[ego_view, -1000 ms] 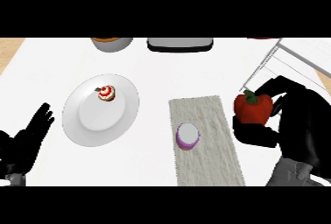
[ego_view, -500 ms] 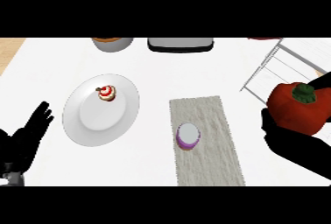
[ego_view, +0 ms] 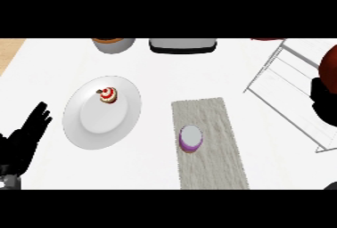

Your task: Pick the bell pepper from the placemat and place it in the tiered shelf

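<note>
**Pepper held at the right edge, over the wire shelf**

A white counter [ego_view: 158,75] was seen from steeply above, filling almost the whole view. A strip of pale wood was shown at its upper left corner.

A wire shelf [ego_view: 280,80] of thin grey rods was set at the right side, running from the top edge down toward the lower right. A long grey placemat [ego_view: 214,164] was laid near the middle, reaching down to the lower edge. To its left, apart from it, a round white plate [ego_view: 92,120] was placed.

The left hand [ego_view: 23,140] was shown at the lower left edge, black, with its fingers straight and spread, pointing up; nothing was held in it, and it was kept just left of the plate.

The right hand [ego_view: 324,107] was seen only in part at the right edge, as a dark shape above the shelf rods. A dark red pepper [ego_view: 329,64] was cut off by the edge just above it and touching it. The fingers appeared to be wrapped under the pepper, though most of the hand was out of view.

A dark toaster-like box [ego_view: 182,45] and a grey bowl [ego_view: 113,44] were cropped at the top edge.

A small purple cup with a white top [ego_view: 191,138] was set on the placemat. A small cupcake [ego_view: 108,95] with red and white icing was resting on the plate's upper part.
</note>
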Action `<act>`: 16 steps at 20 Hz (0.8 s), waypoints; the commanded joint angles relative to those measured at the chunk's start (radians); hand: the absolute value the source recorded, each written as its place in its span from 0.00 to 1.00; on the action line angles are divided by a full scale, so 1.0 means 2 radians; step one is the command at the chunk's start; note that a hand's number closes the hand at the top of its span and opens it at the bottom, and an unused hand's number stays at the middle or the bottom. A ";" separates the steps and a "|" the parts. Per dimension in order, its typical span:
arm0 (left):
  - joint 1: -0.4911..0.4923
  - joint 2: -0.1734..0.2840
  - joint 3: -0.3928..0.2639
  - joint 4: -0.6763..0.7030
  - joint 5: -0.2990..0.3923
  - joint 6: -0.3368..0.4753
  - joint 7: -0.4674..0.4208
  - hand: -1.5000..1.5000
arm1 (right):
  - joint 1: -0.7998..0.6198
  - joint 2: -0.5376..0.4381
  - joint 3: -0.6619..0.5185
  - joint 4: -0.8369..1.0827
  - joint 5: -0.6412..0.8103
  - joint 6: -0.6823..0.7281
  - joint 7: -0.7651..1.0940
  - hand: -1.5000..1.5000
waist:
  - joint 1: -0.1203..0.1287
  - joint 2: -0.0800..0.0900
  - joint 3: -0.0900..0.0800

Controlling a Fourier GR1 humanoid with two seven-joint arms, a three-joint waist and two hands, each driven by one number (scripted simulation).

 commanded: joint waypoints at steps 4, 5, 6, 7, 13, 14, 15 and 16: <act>0.002 -0.004 0.000 -0.014 0.006 -0.007 0.004 0.50 | -0.082 -0.033 -0.071 0.046 0.011 0.125 0.050 1.00 | 0.001 0.000 0.000; -0.006 -0.006 -0.009 -0.008 -0.003 -0.005 0.015 0.50 | -0.096 -0.038 -0.079 0.087 0.016 0.105 0.034 1.00 | 0.004 0.003 0.000; 0.017 -0.006 0.000 0.013 -0.011 -0.005 -0.024 0.50 | -0.102 -0.030 -0.076 0.062 0.021 0.131 0.047 1.00 | 0.003 0.002 0.000; 0.002 -0.004 0.004 0.008 0.001 -0.011 -0.007 0.50 | -0.104 -0.038 -0.106 0.069 0.008 0.123 0.028 1.00 | 0.003 0.002 0.001; 0.009 -0.009 0.005 0.000 -0.013 -0.001 -0.019 0.50 | -0.118 -0.107 -0.144 0.165 0.036 0.094 -0.034 1.00 | 0.008 0.005 0.001; -0.021 -0.010 0.001 0.001 -0.014 0.004 0.010 0.50 | -0.120 -0.124 -0.149 0.153 0.031 0.118 -0.041 1.00 | 0.003 0.004 0.001; 0.006 0.012 0.025 0.001 0.011 -0.030 -0.005 0.50 | -0.115 -0.099 -0.127 0.130 0.041 0.132 -0.018 1.00 | 0.006 0.003 0.001; -0.006 -0.030 -0.015 -0.020 -0.017 0.010 0.017 0.50 | -0.087 -0.113 -0.139 0.177 0.048 0.078 -0.052 1.00 | 0.007 0.005 0.001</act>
